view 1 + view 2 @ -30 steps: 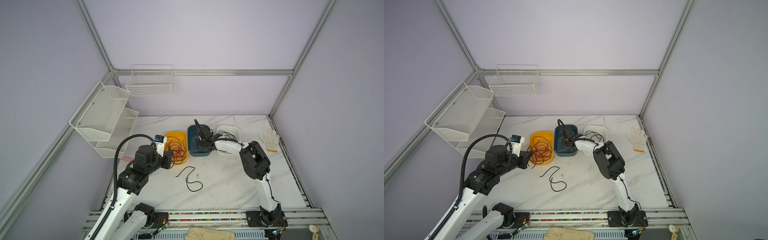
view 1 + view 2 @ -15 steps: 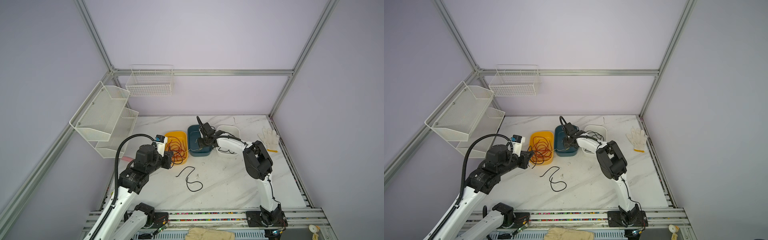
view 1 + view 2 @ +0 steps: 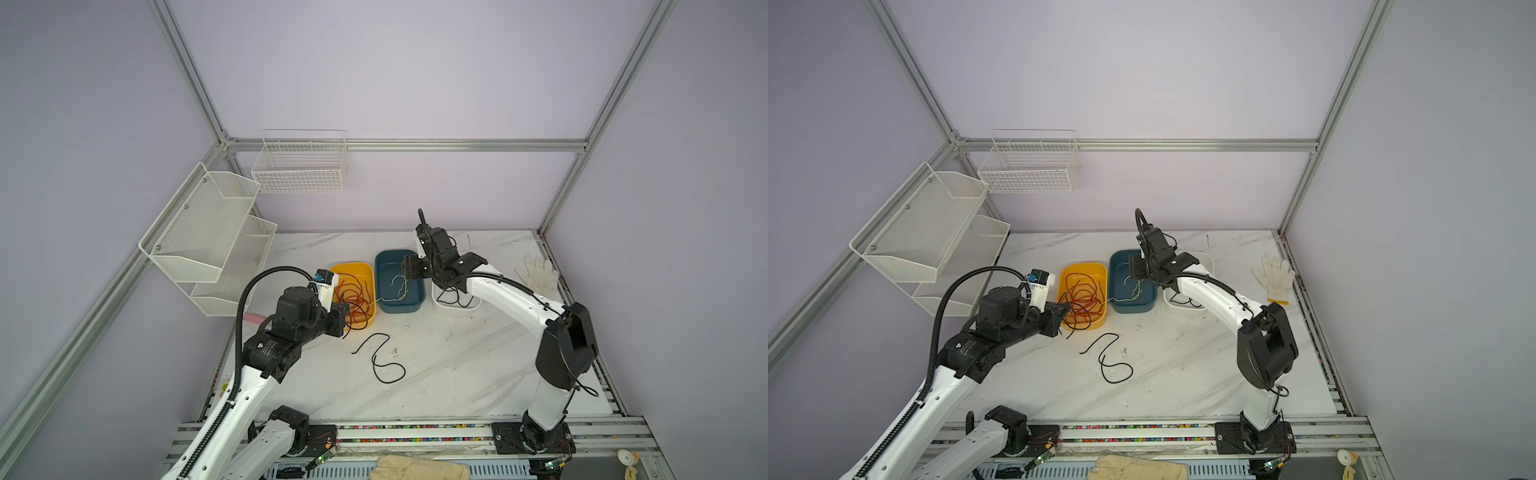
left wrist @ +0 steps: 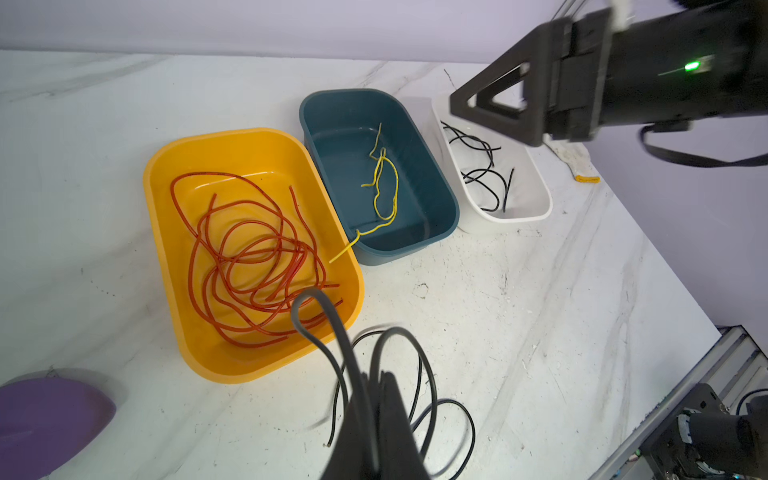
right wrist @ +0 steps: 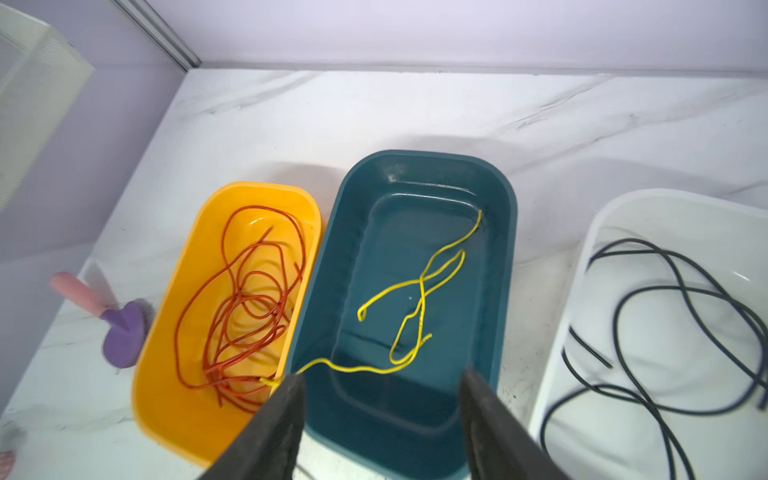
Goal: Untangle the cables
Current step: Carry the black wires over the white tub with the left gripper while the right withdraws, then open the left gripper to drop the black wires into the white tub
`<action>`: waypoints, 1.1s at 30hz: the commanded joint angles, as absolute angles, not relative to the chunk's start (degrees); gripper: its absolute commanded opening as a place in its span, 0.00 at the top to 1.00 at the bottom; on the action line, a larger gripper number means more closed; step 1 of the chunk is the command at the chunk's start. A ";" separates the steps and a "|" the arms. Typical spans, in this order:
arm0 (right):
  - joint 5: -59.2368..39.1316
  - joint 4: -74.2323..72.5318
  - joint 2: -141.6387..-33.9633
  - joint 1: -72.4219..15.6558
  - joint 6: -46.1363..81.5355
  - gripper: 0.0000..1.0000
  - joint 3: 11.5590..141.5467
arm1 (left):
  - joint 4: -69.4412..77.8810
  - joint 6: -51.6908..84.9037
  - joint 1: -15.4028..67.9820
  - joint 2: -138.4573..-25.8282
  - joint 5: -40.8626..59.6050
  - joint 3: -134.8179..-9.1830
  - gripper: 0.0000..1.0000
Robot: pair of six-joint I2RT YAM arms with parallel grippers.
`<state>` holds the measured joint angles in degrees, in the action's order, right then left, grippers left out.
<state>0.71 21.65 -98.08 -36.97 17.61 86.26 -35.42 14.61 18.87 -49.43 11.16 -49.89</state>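
The right gripper has just let go. 1 second ago its fingers were together low over the blue bin; now they stand well apart above it with nothing between them. The yellow cable lies loose on the bin floor. 1 end is draped over the rim, poking into the orange bin that holds the red-orange cables. I judge that the yellow strand is freed and sorted, though its stray end may need tucking in.

The left gripper has not moved. Its fingers are together, clamped on a black cable just in front of the orange bin. More black cables sit in the white bin, and another black length lies on the counter. Black seems to be what is left to handle.

In the left wrist view the held cable is blurred, and the edge of the picture cuts off the fingers. I cannot tell whether the loops below them belong to the held cable or to the loose one. The right wrist view cuts off the white bin. Whether the yellow is 1 strand or 2 is unclear.
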 commanded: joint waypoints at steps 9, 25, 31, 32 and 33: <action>13.56 19.74 -65.12 -35.33 24.28 0.15 66.60 | -32.34 14.82 32.16 -72.36 7.58 -75.46 1.00; 24.39 27.04 -36.40 -35.17 28.21 0.03 61.09 | -41.50 15.14 41.63 -127.41 10.97 -131.26 1.00; 24.31 27.64 -33.22 -35.20 26.18 0.03 60.63 | -41.40 17.34 41.76 -140.48 13.50 -144.88 1.00; 24.12 27.53 -32.69 -35.24 25.83 0.03 60.41 | -40.97 17.72 41.83 -141.94 14.27 -146.03 1.00; 23.96 27.47 -32.32 -35.28 25.69 0.03 60.14 | -40.24 18.07 41.84 -142.86 14.86 -146.48 1.00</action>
<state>23.20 26.46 -33.56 -35.24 26.74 60.71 -41.01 16.38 41.69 -142.52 11.97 -138.72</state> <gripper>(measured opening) 0.969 0.048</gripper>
